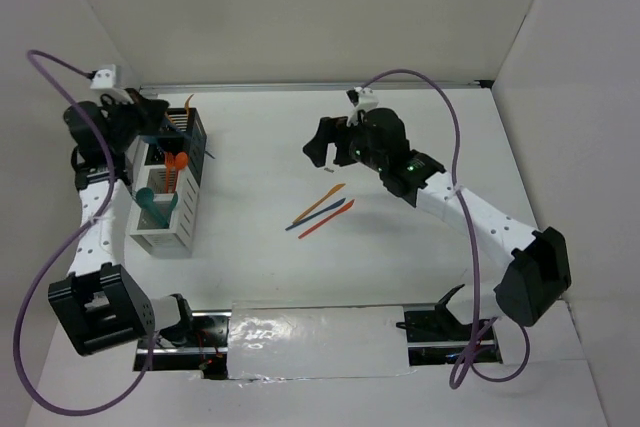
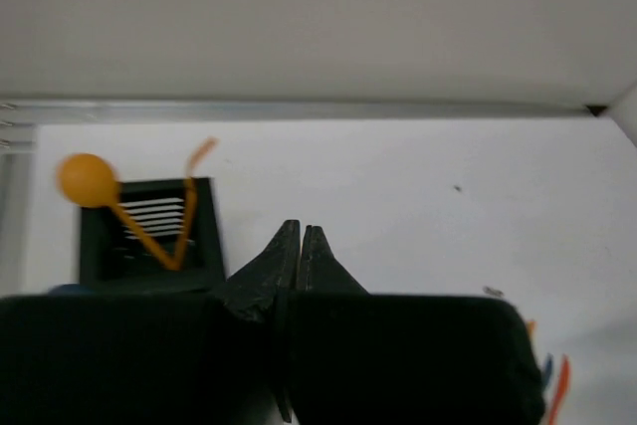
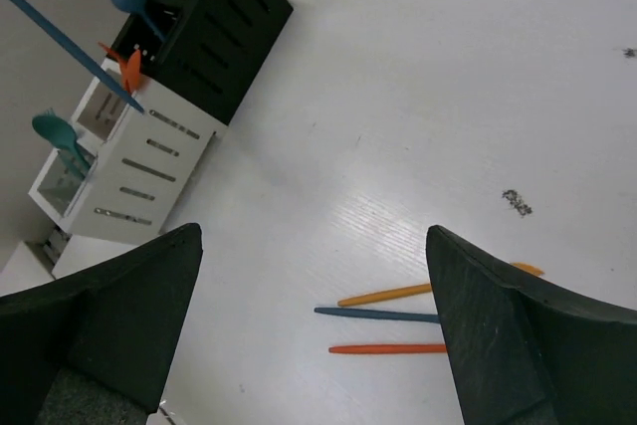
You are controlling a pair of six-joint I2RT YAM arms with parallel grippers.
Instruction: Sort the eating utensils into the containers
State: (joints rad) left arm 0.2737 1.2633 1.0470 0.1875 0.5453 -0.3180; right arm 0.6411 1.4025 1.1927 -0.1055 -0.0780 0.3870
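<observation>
Left gripper (image 2: 301, 244) shut on a thin blue utensil, black bin (image 2: 100, 251) with an orange spoon (image 2: 88, 178) just ahead to its left; right gripper (image 3: 314, 236) spread wide and empty, orange handle (image 3: 388, 295), blue handle (image 3: 373, 314) and red-orange handle (image 3: 388, 349) loose on the table (image 3: 398, 97) beneath its gap, white bins (image 3: 149, 166) well off to one side.
</observation>
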